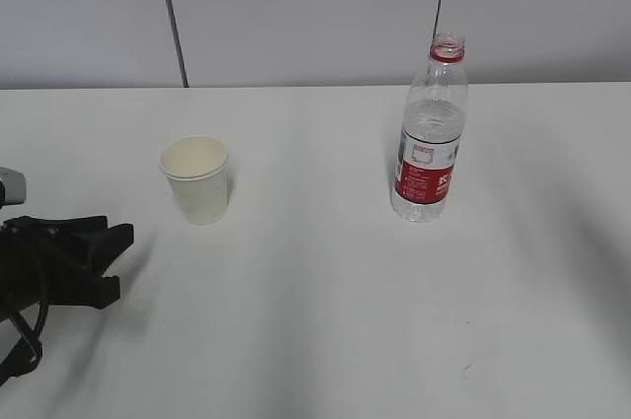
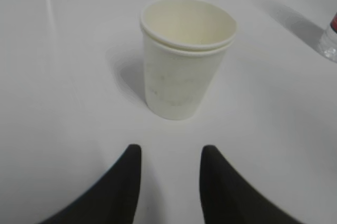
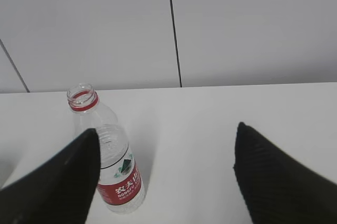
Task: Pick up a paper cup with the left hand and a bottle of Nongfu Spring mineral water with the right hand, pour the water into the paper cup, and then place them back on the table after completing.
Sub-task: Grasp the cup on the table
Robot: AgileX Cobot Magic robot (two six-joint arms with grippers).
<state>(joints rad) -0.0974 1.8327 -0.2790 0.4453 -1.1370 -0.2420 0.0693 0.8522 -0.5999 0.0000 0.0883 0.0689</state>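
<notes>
Nothing of the task is done yet, as far as the pictures show: both things stand untouched on the large plain white matte table (image 1: 315, 320), and picking up, pouring and setting back are all still to come.

The table fills almost the whole scene and carries only soft grey shadows. Behind it is a pale grey wall of flat panels (image 1: 296, 15), divided by thin dark vertical seams. No other furniture is visible.

The black left hand (image 1: 104, 259), with its grey camera block, enters low at the left edge of the exterior view. In its wrist view its two black fingers (image 2: 124, 182) are parted with only bare table between them, so it is open and holds nothing. The right hand (image 3: 166, 171) appears only in its own wrist view; its jaws stand wide apart and empty.

The clear plastic Nongfu Spring bottle with the red label (image 1: 430, 133) stands upright on the right part of the table, its cap off, with the water (image 3: 113, 147) filling it up to the shoulder. It lies ahead of the right hand, toward the left finger, not yet between the fingers.

The cream-white paper cup (image 1: 197, 178) stands upright left of centre, well apart from the bottle. It looks empty, and it is just ahead of the left fingers, not touching them. It may be two cups nested, because two rims show.
</notes>
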